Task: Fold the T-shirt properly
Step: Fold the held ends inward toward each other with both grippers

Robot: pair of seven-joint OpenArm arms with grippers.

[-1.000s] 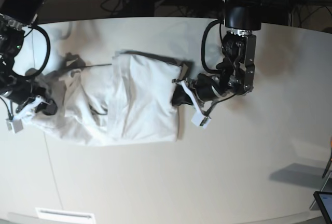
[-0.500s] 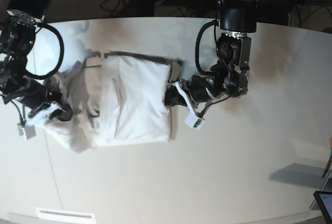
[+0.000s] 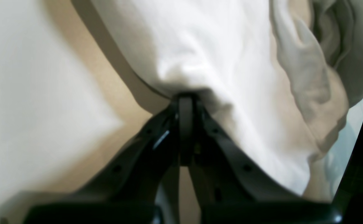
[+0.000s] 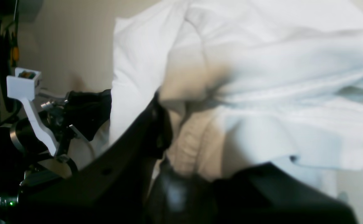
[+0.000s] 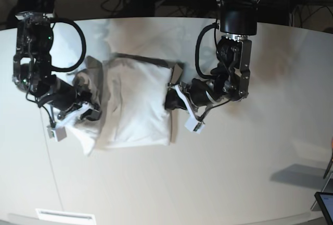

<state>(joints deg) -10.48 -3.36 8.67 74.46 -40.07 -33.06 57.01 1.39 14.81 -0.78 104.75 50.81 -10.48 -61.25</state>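
Note:
The white T-shirt (image 5: 138, 100) lies bunched into a narrow bundle on the tabletop, left of centre. My left gripper (image 5: 171, 100) is shut on its right edge; the left wrist view shows the black fingertips (image 3: 186, 99) pinched together on the cloth (image 3: 215, 46). My right gripper (image 5: 91, 113) is shut on the shirt's left side and holds a raised fold against the bundle. In the right wrist view the cloth (image 4: 262, 77) drapes over that gripper (image 4: 169, 137), hiding its tips.
The white tabletop (image 5: 234, 173) stretches to the right and front. A white strip (image 5: 65, 216) lies at the front edge, a dark device (image 5: 325, 204) at the bottom right corner. Cables and stands run along the back. The left arm's wrist (image 4: 75, 115) shows in the right wrist view.
My right arm has swept toward the middle, carrying the shirt's left side onto the bundle. The left gripper drifted slightly the opposite way, still holding the right edge. The shirt is narrower.

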